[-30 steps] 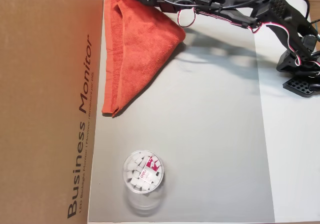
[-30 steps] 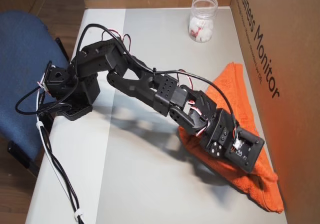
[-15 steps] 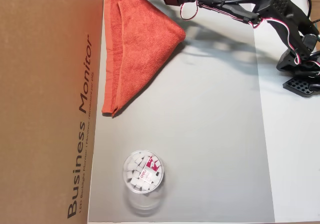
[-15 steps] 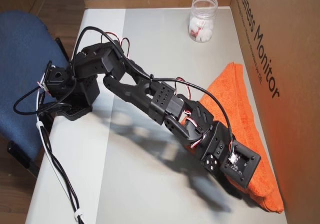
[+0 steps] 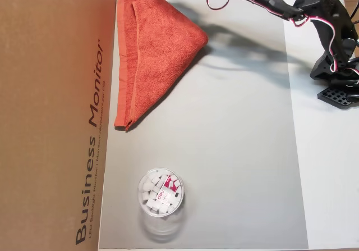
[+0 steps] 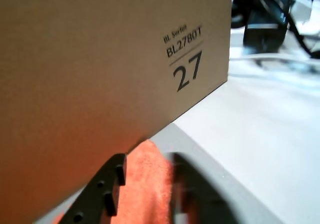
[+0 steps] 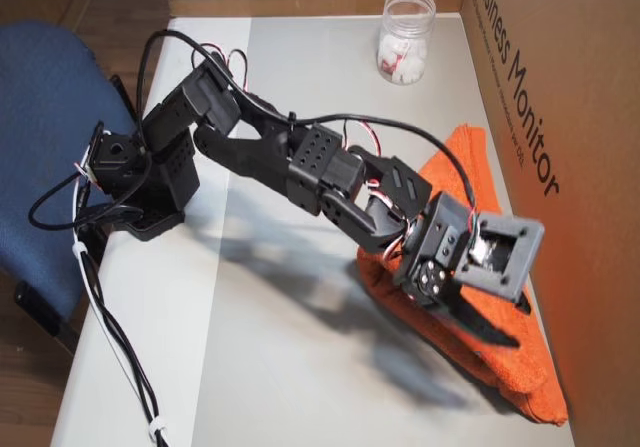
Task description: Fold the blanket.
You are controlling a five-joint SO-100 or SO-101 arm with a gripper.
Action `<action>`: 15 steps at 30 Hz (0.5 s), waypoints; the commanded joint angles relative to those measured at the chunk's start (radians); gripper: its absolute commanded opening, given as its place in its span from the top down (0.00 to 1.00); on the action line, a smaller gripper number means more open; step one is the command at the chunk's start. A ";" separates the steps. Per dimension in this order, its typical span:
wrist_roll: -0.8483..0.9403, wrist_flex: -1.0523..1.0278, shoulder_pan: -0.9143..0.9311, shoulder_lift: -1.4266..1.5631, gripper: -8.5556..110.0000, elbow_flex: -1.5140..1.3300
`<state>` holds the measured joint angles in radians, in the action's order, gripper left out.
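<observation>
The blanket (image 5: 157,49) is an orange-red towel lying folded into a triangle on the grey mat, against the cardboard box. In an overhead view its far end (image 7: 462,172) shows beyond the arm, which covers its middle. My gripper (image 7: 500,335) hangs raised above the blanket's near part, fingers pointing nearly level and away from the arm. In the wrist view the gripper (image 6: 147,160) is open: one black finger (image 6: 107,191) is at lower left, a blurred dark one is to its right, and the blanket (image 6: 150,199) shows between them. Nothing is held.
A tall cardboard box (image 5: 56,116) walls off the blanket's side of the mat (image 5: 235,150). A clear round tub (image 5: 160,194) of white pieces stands on the mat, well away from the blanket. The arm's base (image 7: 130,182) sits by a blue chair (image 7: 40,117).
The arm has lifted off the blanket and swung up, sliding out past the top edge of one overhead view. The blanket has stayed folded and still.
</observation>
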<state>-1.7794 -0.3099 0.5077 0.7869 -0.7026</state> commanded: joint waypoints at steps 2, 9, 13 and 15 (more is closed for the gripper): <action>0.092 0.023 -0.026 0.091 0.92 -0.021; 0.094 0.127 -0.098 0.052 0.93 -0.054; 0.101 0.364 -0.149 0.011 0.93 -0.118; 0.107 0.457 -0.166 -0.011 0.93 -0.147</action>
<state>-1.6858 0.0169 0.3620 0.7747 -0.8391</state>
